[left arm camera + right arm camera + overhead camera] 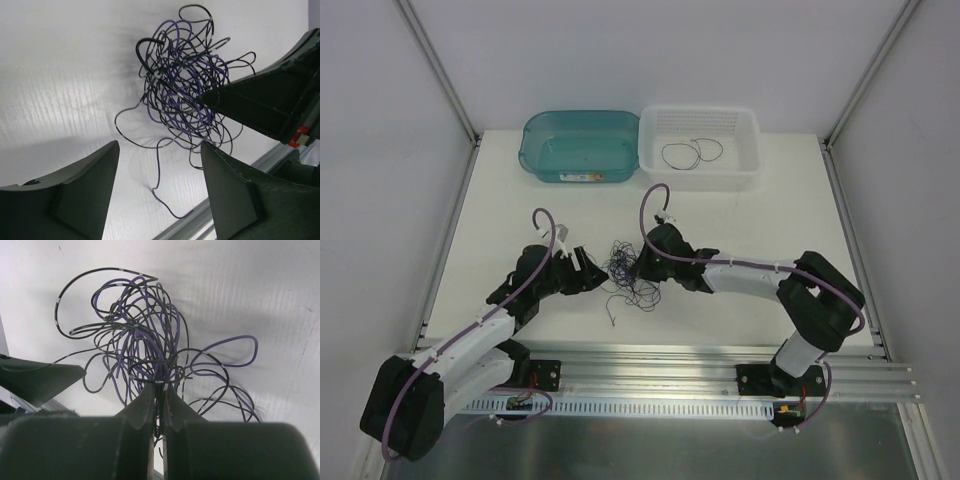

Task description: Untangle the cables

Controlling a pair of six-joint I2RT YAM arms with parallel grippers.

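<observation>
"Two pincers in on the knot, Sam. The cables (629,271) sit in one dark, curly clump in the middle of the bench (750,220), between my arms."

"What's each one doing?"

"Right pincer (159,390) is clenched, jaws together on a few strands at the near side of the clump, with black and purple both running into the pinch. Left pincer (160,147) is released, jaws spread wide with nothing between them, and the clump lies just beyond its tips."

"So which step is this?"

"I'd call it the start of a pull-apart: one anchor is on, the second grip isn't made. One cable (698,152) lies on its own in the white basket (754,130). The rest is all knot, so I judge us early."

"Next move?"

"Bring the left in low over a loop that stands clear of the mass, close on that alone, then draw the arms apart slowly. It's thin, springy stuff — grab a bundle and I'd likely just drag the whole clump across the bench."
</observation>
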